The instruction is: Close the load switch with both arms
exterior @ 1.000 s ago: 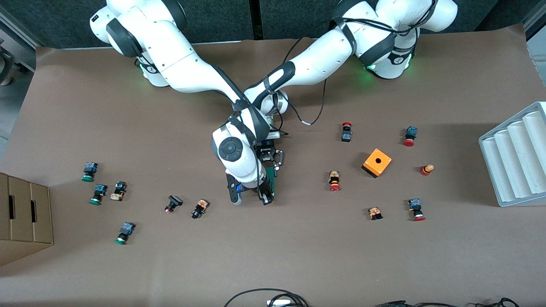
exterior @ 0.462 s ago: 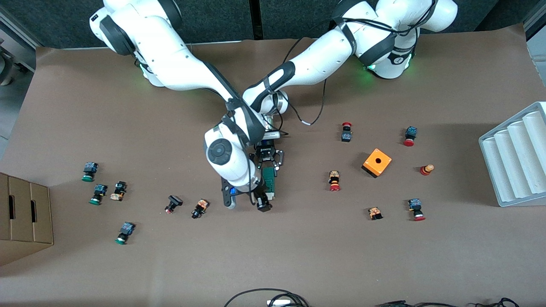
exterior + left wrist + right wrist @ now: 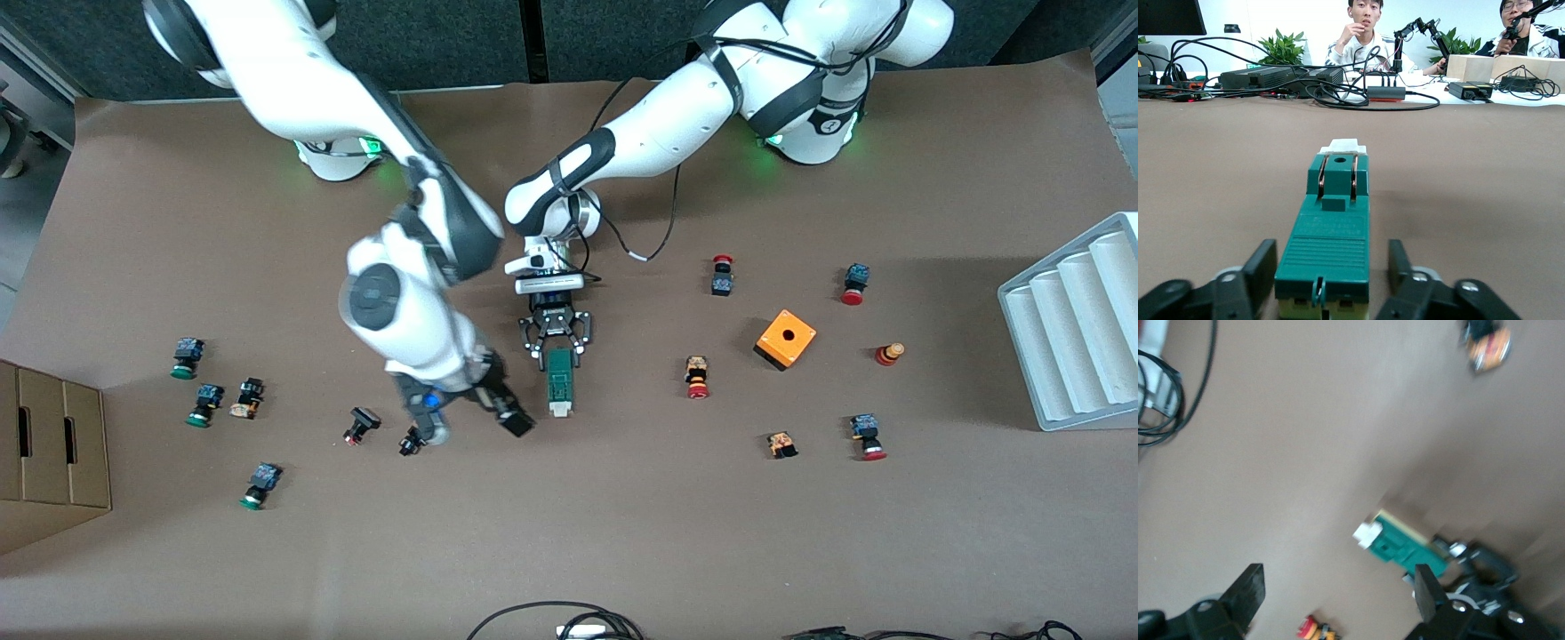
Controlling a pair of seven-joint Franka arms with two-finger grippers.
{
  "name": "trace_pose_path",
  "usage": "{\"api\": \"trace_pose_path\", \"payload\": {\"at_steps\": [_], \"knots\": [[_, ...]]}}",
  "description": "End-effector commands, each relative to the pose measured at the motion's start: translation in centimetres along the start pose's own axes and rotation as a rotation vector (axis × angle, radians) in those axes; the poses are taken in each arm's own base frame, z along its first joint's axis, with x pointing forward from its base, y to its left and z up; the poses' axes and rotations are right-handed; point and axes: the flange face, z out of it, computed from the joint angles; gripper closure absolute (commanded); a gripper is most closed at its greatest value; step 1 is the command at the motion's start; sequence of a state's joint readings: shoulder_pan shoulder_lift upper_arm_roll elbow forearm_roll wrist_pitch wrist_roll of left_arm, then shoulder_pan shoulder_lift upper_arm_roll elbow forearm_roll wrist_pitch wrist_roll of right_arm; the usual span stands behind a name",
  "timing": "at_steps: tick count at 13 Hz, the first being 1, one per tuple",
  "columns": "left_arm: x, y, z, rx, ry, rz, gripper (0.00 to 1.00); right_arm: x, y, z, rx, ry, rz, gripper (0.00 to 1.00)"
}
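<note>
Between the left gripper's open fingers lies one load switch (image 3: 560,380).

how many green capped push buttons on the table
3, all toward the right arm's end of the table: one farthest from the camera, one nearer, one nearest. The arm may hide others.

The brown bench (image 3: 622,533) carries the green load switch (image 3: 560,382), lying flat between the spread fingers of the left hand (image 3: 556,348). Just beside the right hand (image 3: 507,411) lies a small push button (image 3: 411,440), partly hidden. An orange box (image 3: 786,339), a grey ribbed tray (image 3: 1076,320) and what looks like a cardboard box (image 3: 49,453) rest farther off.
</note>
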State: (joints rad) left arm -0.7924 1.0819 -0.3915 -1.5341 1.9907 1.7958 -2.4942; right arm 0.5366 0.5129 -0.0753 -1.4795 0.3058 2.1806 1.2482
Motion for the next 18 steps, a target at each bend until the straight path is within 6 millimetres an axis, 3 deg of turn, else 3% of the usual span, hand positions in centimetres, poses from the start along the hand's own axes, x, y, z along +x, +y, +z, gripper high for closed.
{"api": "trace_pose_path", "payload": {"at_steps": [1, 4, 6, 9, 11, 13, 18], "knots": [[-0.1, 0.4, -0.2, 0.014, 0.009, 0.003, 0.0, 3.0, 4.5, -6.0, -0.066, -0.057, -0.18, 0.0], [0.4, 0.5, -0.2, 0.016, 0.009, 0.003, 0.0, 8.5, 9.9, -13.9, -0.102, -0.055, -0.443, 0.0], [0.7, 0.6, -0.4, 0.032, -0.006, 0.055, 0.0, 11.0, 13.5, -17.9, -0.122, -0.027, -0.603, 0.0], [2.8, 1.0, -0.7, 0.081, -0.053, 0.126, 0.01, 14.0, 17.3, -23.0, -0.159, 0.014, -0.772, 0.0], [3.8, 1.2, -1.0, 0.103, -0.082, 0.144, 0.01, 15.4, 18.7, -24.8, -0.19, 0.029, -0.85, 0.0], [4.9, 1.7, -1.7, 0.118, -0.121, 0.171, 0.01, 16.4, 18.8, -25.7, -0.224, 0.043, -0.872, 0.0], [9.6, 2.7, -3.0, 0.146, -0.253, 0.33, 0.01, 17.6, 19.1, -26.1, -0.313, 0.093, -0.91, 0.0]]}}
